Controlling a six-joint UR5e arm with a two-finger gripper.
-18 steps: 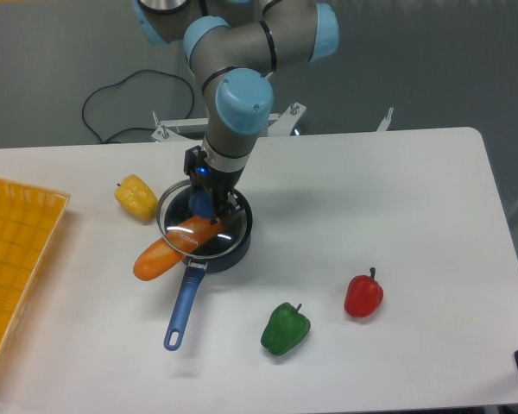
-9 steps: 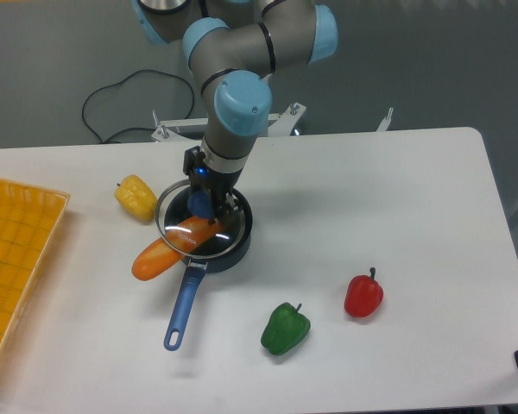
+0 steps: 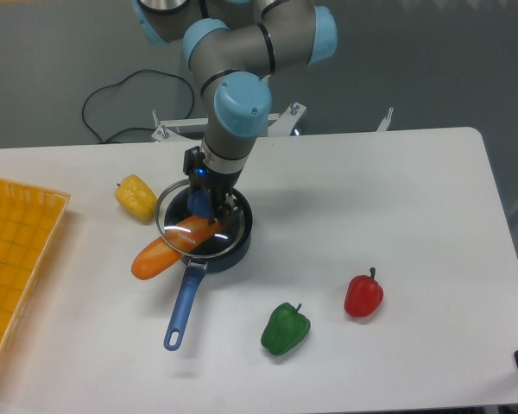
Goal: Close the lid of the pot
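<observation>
The pot (image 3: 227, 244) is parked on the white table (image 3: 371, 207), a bit left of centre, with its long blue handle (image 3: 182, 309) pointed toward the front-left. A long orange veggie (image 3: 168, 250) is laid across it, with 1 end stuck out past the left rim, so the glass lid (image 3: 200, 228) is seen sitting over the pot on a tilt, not flush. The tool (image 3: 202, 200) is clamped down on the lid's blue knob, right above the pot. A yellow pepper (image 3: 136, 197) is found just beside the pot on the left, touching or nearly touching the lid rim, hard to tell. A green pepper (image 3: 285, 329) and a red pepper (image 3: 363, 294) are placed well apart toward the front right. An orange-yellow tray (image 3: 17, 259) is seen at the far left edge.
</observation>
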